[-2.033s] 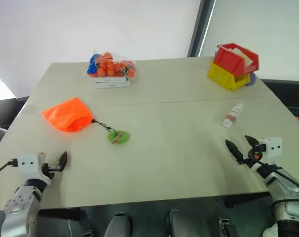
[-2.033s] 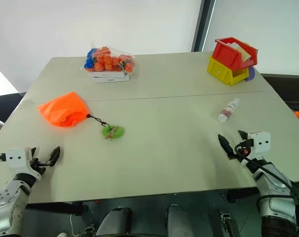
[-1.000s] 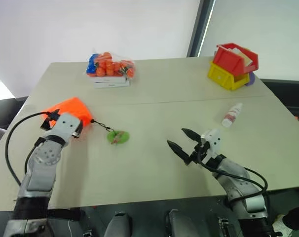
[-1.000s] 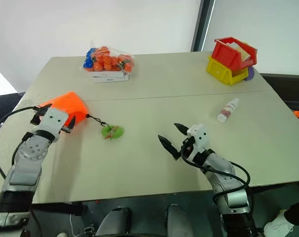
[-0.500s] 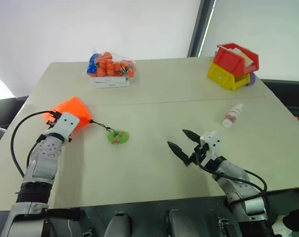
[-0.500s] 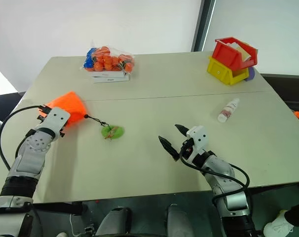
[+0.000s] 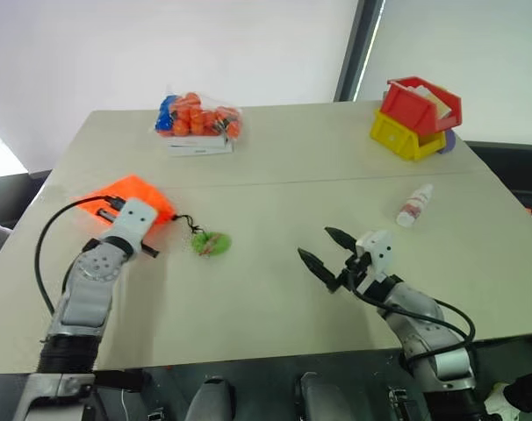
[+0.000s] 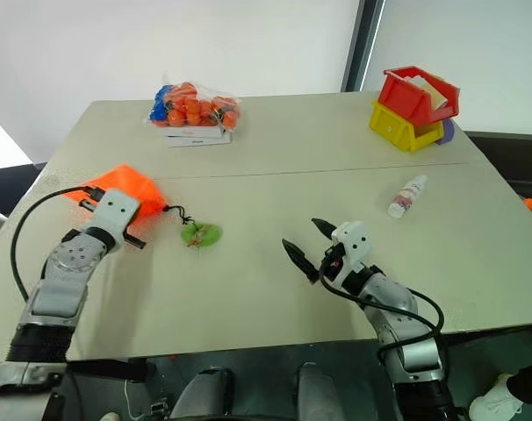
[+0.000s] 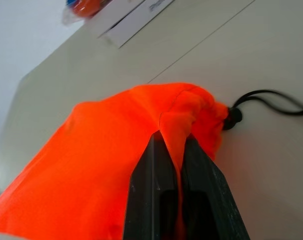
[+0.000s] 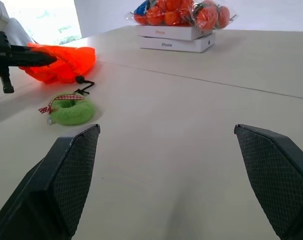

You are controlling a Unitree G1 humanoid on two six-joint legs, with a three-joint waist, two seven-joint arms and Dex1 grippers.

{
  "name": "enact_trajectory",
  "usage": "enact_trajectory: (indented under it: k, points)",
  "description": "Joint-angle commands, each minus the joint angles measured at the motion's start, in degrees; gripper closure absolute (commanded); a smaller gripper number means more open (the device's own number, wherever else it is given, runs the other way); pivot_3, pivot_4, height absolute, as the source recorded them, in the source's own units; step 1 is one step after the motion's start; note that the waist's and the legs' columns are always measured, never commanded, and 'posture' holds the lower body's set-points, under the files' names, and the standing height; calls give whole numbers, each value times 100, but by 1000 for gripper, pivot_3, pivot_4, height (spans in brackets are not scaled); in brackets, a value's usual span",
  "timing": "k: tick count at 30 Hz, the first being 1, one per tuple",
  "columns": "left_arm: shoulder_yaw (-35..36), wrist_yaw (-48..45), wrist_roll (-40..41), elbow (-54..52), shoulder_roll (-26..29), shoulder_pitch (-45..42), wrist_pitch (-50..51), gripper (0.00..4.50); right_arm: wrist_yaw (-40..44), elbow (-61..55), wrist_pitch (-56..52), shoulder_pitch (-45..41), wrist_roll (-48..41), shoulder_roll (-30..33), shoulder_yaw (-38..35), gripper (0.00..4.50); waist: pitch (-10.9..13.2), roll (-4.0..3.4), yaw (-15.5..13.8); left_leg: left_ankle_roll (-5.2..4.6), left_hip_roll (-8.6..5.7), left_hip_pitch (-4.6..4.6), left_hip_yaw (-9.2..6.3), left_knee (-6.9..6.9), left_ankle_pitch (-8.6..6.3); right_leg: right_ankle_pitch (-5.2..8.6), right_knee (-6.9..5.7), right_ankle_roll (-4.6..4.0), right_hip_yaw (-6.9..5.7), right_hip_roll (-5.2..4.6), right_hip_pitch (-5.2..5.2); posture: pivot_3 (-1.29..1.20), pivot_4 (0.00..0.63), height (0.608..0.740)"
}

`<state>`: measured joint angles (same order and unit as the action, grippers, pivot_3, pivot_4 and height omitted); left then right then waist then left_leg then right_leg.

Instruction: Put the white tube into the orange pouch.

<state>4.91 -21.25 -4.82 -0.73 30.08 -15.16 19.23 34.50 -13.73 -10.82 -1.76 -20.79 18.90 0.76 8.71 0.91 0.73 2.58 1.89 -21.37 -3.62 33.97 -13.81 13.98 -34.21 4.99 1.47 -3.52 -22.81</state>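
Two grippers: the left gripper (image 9: 174, 150) pinches the pouch (image 7: 125, 195); the right gripper (image 7: 323, 248) gapes empty, near the tube (image 7: 414, 204).

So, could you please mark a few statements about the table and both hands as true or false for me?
1. The left hand is shut on a fold of the orange pouch. True.
2. The white tube is already inside the pouch. False: it lies on the table, on the robot's right side, apart from the pouch.
3. The right hand is open and holds nothing. True.
4. The green ring tag lies beside the stacked bins. False: it lies near the pouch, on its black cord.
5. The clear bag of orange and blue items sits on a white box. True.
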Motion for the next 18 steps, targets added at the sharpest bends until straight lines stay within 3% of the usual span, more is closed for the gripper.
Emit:
enact_trajectory:
  k: [1, 11, 15, 18]
  points:
    - [-175, -193, 263, -740, -190, -18, 405, 4432, 9, -55, 156, -126, 5, 37, -132, 0, 0, 0, 1, 0, 0, 0, 0, 2, 0, 0, 0, 0, 0, 0, 1, 0, 150, 740]
    - [-1289, -376, 622, -2458, -1107, -237, 1666, 4432, -308, 517, 233, -416, -11, 195, -788, 0, 1, 2, 0, -1, -2, 1, -2, 15, 0, 4, 0, 8, 1, 2, 10, 0, 150, 740]
    - [-1221, -488, 889, -2954, -1102, -296, 2067, 4432, -699, 964, 258, -641, 207, 270, -1119, 0, 1, 2, 32, -2, -1, 5, -3, 15, 0, 6, -1, 9, 2, 7, 10, 0, 150, 740]
    - [-869, -635, 1029, -3124, -758, -141, 2255, 4432, -1264, 1482, 314, -924, 550, 381, -1381, 0, 3, -2, 43, -2, 0, 5, -4, 15, 1, 5, -5, 7, 3, 9, 8, 0, 150, 740]
